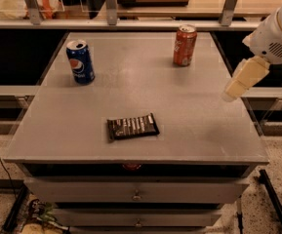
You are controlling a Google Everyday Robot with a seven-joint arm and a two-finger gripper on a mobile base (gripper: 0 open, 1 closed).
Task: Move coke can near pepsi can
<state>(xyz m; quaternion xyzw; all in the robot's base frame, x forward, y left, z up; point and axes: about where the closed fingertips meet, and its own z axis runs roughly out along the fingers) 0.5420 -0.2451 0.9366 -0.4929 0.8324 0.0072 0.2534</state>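
Observation:
The coke can point(185, 45) stands upright at the back right of the grey table top point(189, 111). The pepsi can point(80, 62) stands upright at the back left, well apart from the coke can. My gripper point(231, 90) hangs from the white arm point(276, 35) at the right side, over the table's right edge. It is to the right of the coke can and nearer the front, and it holds nothing that I can see.
A dark candy bar wrapper point(132, 126) lies flat near the front middle of the table. Drawers point(136, 195) sit below the table top. A counter with metal rail posts point(110, 4) runs behind the table.

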